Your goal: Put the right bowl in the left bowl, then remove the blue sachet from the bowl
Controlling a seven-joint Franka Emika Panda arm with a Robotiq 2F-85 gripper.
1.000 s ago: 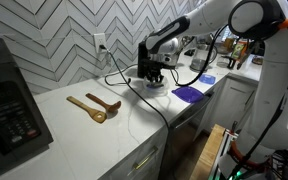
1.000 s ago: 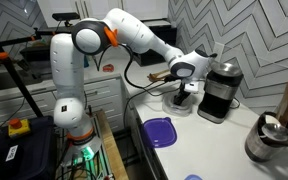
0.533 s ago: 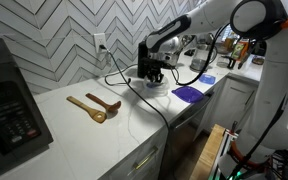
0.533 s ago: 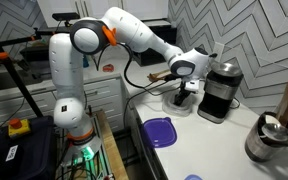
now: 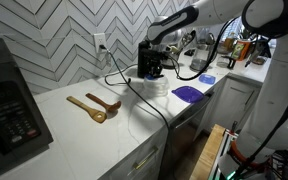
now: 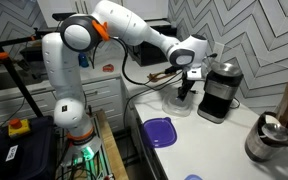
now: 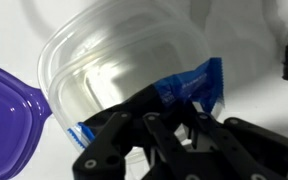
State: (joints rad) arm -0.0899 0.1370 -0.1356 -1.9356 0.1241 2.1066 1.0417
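Observation:
A pale, see-through bowl [image 7: 94, 60] sits on the white counter, seen below the gripper in both exterior views [image 5: 154, 86] [image 6: 180, 106]. My gripper [image 7: 170, 120] is shut on the blue sachet [image 7: 189, 88], a small crinkled blue packet pinched around its middle and held just above the bowl's inside. In the exterior views the gripper [image 5: 154, 70] [image 6: 187, 90] hangs straight over the bowl, and the sachet shows as a small blue patch at the fingertips in the first but is too small to make out in the second. A wide purple lid [image 7: 6, 110] lies flat beside the bowl [image 6: 160, 131].
Two wooden spoons [image 5: 94, 106] lie on the counter away from the bowl. A small light-blue lid [image 5: 207, 79] sits past the purple one. A black coffee machine [image 6: 220, 90] stands close behind the bowl, a metal pot [image 6: 269, 140] further off. A black cable [image 5: 124, 85] trails across the counter.
The gripper has risen a little out of the bowl with the sachet pinched in it. The bowl and purple lid have stayed put.

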